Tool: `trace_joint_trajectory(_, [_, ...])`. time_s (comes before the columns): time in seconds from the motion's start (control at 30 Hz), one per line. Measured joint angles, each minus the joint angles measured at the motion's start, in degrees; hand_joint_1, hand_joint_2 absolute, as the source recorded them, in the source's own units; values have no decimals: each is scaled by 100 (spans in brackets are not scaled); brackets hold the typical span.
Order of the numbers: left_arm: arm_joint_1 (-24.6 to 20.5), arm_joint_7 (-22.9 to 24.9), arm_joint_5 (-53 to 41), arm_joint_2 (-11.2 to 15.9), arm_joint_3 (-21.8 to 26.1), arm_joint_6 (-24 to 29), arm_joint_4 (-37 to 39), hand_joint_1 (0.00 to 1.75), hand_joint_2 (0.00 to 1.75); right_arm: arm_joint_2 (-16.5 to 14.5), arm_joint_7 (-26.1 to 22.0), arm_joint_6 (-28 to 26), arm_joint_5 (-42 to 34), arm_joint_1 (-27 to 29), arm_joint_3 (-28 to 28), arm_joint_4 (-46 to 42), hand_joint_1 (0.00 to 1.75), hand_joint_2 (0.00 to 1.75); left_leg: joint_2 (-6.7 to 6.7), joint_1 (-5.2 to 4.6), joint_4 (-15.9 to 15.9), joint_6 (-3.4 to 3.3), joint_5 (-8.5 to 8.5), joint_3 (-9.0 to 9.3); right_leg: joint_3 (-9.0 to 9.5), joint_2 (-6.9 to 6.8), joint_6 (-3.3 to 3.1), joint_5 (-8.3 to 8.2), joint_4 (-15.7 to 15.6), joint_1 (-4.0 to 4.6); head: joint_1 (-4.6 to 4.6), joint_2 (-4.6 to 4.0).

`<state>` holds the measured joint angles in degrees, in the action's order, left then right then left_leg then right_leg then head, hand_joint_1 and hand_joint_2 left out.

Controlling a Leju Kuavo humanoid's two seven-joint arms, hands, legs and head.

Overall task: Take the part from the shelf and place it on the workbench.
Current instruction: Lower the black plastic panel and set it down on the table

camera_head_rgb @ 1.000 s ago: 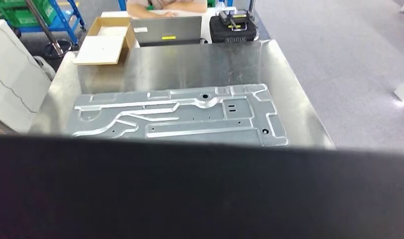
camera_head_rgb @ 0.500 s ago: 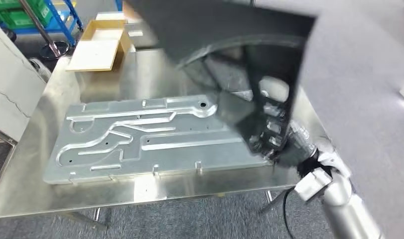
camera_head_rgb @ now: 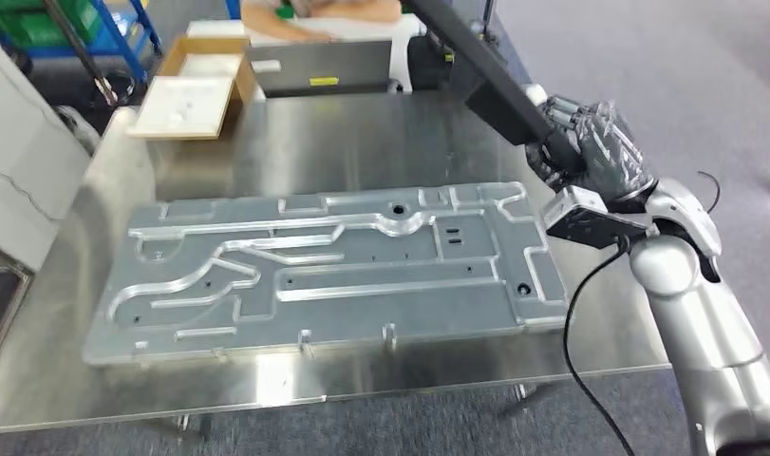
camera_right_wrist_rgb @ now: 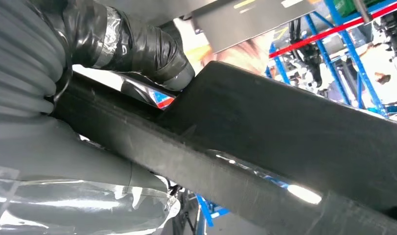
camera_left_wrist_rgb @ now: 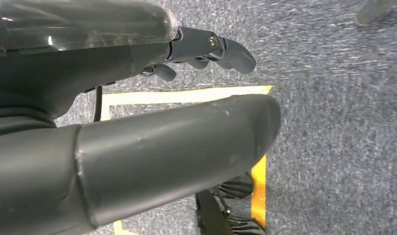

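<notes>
We judge the long black flat plastic part, upper right, stiff and light; our right robot hand clamps its edge above the desk.

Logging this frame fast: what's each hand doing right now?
Left hand: holds nothing, fingers apart, hanging above the floor.
Right hand: grips the black part, held up over the workbench.

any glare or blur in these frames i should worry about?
Head view: workbench steel reflects overhead light in soft patches, metal plate stays legible; black part in the right hand is motion-blurred. Right wrist view: part close and soft, background overexposed. Left wrist view: left hand fills the foreground, carpet fairly sharp.
</notes>
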<state>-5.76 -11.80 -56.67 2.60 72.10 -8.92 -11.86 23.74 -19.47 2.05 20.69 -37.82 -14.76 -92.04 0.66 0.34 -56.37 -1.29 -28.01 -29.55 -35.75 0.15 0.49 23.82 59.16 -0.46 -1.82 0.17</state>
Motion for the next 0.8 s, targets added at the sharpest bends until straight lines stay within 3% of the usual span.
trace_joint_trajectory(0.13, [-41,25,-39,11,-49,-2,-1,0,0,94,369,-198,947,-367,-126,365,171,175,-20,-15,-103,117,-119,-53,58,19,-111,75,-130,-34,-1,0])
trace_joint_trajectory(0.17, [-66,38,-47,20,-61,-2,-1,0,0,119,478,-223,1269,-560,-221,572,171,175,-24,-13,-332,145,-240,-166,76,17,-142,75,-150,-50,-2,0])
trace_joint_trajectory(0.23, [-109,64,-73,25,-78,-1,-1,0,0,155,648,-222,1883,-973,-503,1083,171,175,-30,6,-1105,183,-547,-595,87,16,-188,88,-153,-43,-6,0])
trace_joint_trajectory(0.27, [-121,75,-88,27,-84,-3,-1,0,0,165,695,-182,2142,-1158,-679,1360,171,175,-31,13,-1485,195,-644,-830,91,17,-196,95,-149,-35,-6,0])
trace_joint_trajectory(0.3, [-126,82,-99,26,-89,-7,-1,0,0,169,713,-119,2354,-1313,-864,1630,171,175,-31,18,-1698,199,-635,-992,98,18,-203,105,-144,-27,-6,0])
trace_joint_trajectory(0.33, [-131,86,-106,25,-92,-14,-1,0,0,166,711,-45,2528,-1447,-1061,1891,171,175,-31,21,-1687,195,-506,-1051,112,20,-207,117,-138,-19,-6,0])
trace_joint_trajectory(0.37, [-138,84,-109,25,-96,-26,-1,0,0,154,700,23,2678,-1565,-1271,2144,171,175,-31,22,-1436,180,-272,-993,135,21,-205,132,-135,-11,-6,0])
trace_joint_trajectory(0.43, [-156,41,-106,32,-103,-85,-1,0,0,85,647,142,2919,-1761,-1728,2638,171,175,-31,2,-633,116,228,-703,179,20,-189,164,-136,7,-5,0])
trace_joint_trajectory(0.47, [-161,-9,-103,36,-109,-136,-1,0,0,26,597,208,3007,-1839,-1965,2883,171,175,-29,-12,-314,83,361,-578,184,21,-174,171,-137,15,-5,0])
trace_joint_trajectory(0.5, [-163,-65,-100,40,-116,-189,-1,0,0,-43,540,260,3075,-1892,-2197,3116,171,175,-28,-25,-136,59,405,-510,176,22,-157,171,-138,21,-5,0])
trace_joint_trajectory(0.63, [-173,-206,-97,37,-157,-311,-1,0,0,-398,368,303,3190,-1922,-3040,3913,171,175,-36,6,16,-9,401,-447,126,23,-66,228,-77,25,-1,0])
trace_joint_trajectory(0.7, [-204,-229,-97,30,-192,-336,-1,0,0,-592,343,331,3173,-1940,-3329,4204,171,175,-47,32,70,-61,422,-414,-99,17,-30,503,417,8,6,0])
trace_joint_trajectory(0.77, [-230,-240,-96,24,-218,-350,-1,0,0,-746,339,363,3133,-1956,-3566,4445,171,175,-45,32,68,-86,411,-406,-502,15,8,819,1214,-22,10,0])
trace_joint_trajectory(0.8, [-231,-244,-97,21,-222,-353,-1,0,0,-802,329,365,3100,-1955,-3658,4541,171,175,-42,34,65,-83,400,-395,-650,14,27,865,1472,-40,10,0])
